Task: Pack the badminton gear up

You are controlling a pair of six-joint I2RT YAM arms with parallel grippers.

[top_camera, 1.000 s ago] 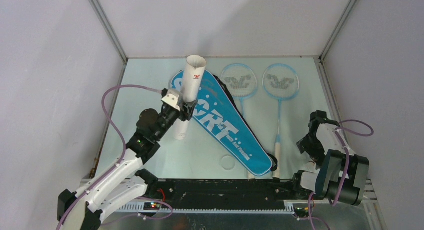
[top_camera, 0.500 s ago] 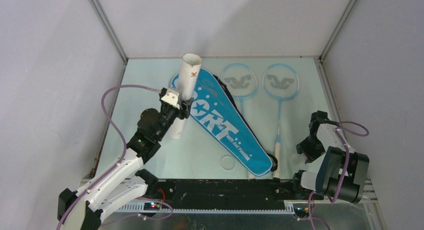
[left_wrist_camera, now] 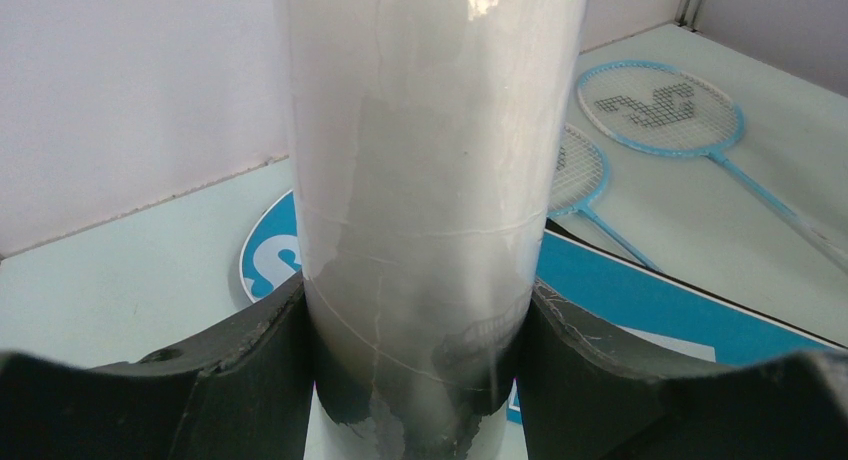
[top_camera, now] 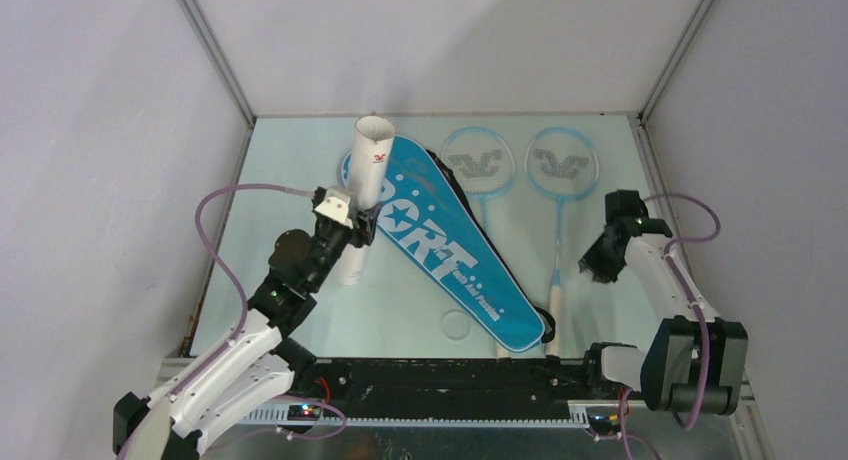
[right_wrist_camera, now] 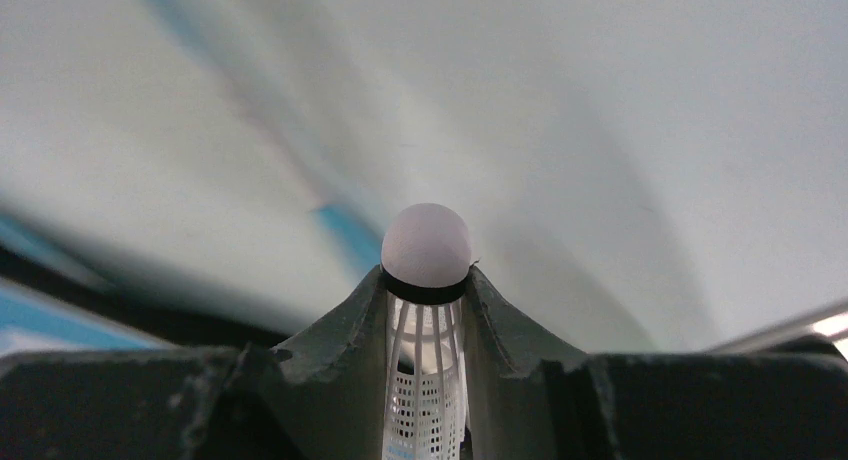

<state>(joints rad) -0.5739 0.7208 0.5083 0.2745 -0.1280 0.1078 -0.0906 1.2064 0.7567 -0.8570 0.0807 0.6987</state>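
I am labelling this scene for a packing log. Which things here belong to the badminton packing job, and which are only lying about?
Belong to the job:
- white tube, in left end effector
- shuttlecock, in right end effector
- blue bag
- racket beside bag
- racket farther right

Only lying about:
- clear round disc, use unclear
- black base rail

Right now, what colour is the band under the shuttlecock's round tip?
Black; the shuttlecock shows it best in the right wrist view.
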